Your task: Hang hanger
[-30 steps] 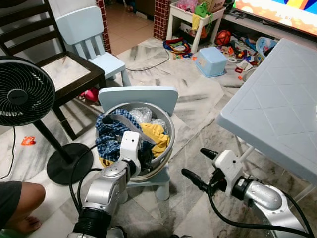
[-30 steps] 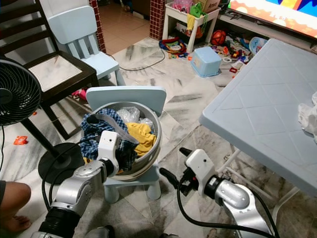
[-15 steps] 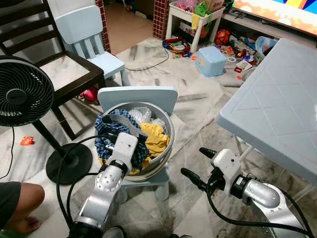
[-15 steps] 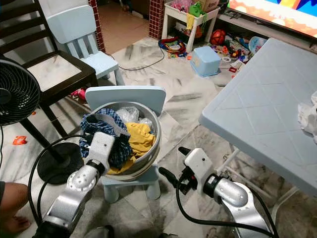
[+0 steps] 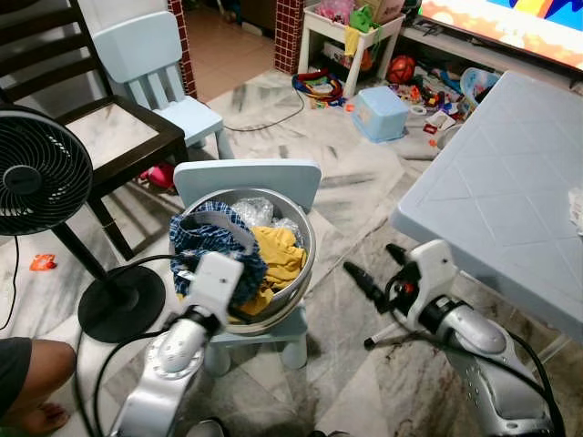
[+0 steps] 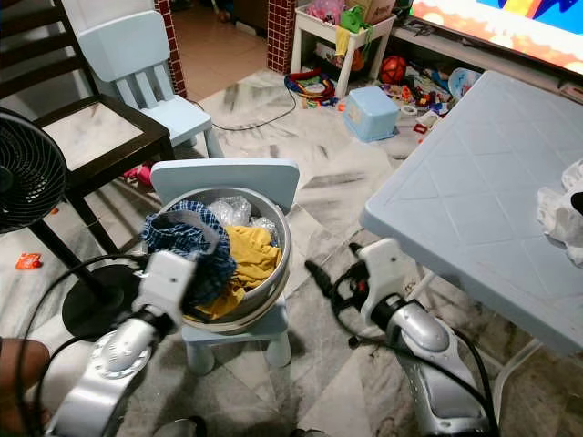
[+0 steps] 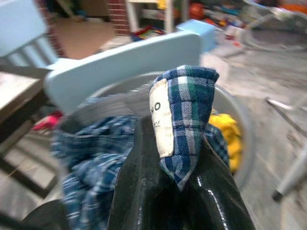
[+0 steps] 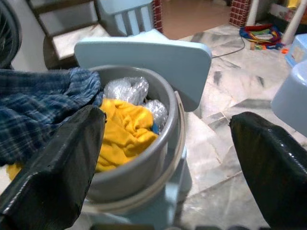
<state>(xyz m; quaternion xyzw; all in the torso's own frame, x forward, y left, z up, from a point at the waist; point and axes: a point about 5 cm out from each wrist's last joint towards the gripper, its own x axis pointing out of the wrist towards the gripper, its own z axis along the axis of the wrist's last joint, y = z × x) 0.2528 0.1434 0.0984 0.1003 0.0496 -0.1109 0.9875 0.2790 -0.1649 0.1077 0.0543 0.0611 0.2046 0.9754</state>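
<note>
Gripping a fold of blue plaid cloth with a white label, the left gripper sits clenched at the near left rim of the round grey basin. The basin (also holding a yellow garment and clear plastic bags) rests on a small pale blue child's chair. The right gripper hovers spread wide just right of it, beside the light blue plastic table.
</note>
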